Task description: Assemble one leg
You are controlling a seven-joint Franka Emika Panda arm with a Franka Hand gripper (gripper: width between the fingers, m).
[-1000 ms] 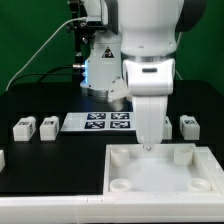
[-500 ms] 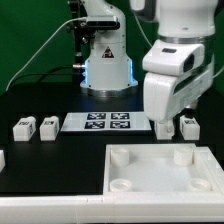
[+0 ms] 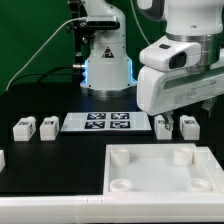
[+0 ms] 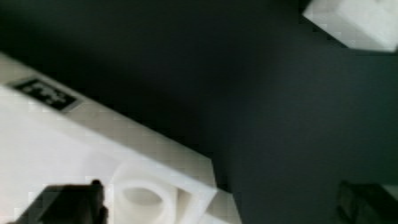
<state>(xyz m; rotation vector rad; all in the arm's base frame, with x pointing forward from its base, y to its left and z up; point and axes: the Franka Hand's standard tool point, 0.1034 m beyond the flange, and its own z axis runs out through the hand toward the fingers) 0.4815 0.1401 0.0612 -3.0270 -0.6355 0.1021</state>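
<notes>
Where the wrist view looks down past the gripper [image 4: 217, 203], its two dark fingertips [image 4: 71, 205] stand far apart, so the jaws are spread wide and nothing is held between them. Under that gap lies a corner of the white panel [image 4: 107, 150] with one round socket [image 4: 143, 195], an open hollow. A black-and-white tag [image 4: 45, 92] sits on a white surface by that corner; the picture is too blurred to tell whether the surface belongs to the panel or to something beside it. A white block [image 4: 356, 25] lies apart from the panel across the dark table [image 4: 231, 80]; it is probably one of the legs.

The exterior view shows the fingertips just below the arm's bulky white wrist [image 3: 180, 75], which hangs beyond the panel, toward the exterior view's right. This view adds the layout. Just below the wrist in the picture, the nearest leg [image 3: 165, 125] and the second leg [image 3: 188, 125] stand side by side on the table, slightly apart. The marker board [image 3: 97, 122] lies just beside the nearest leg, toward the exterior view's left. Past the board stand the third leg [image 3: 46, 126] and the fourth leg [image 3: 22, 127], close together. The panel lies in front of them all, its four corner sockets open hollows, and every leg rests on the table outside it. A white part [image 3: 2, 158] shows at the exterior view's left edge.
</notes>
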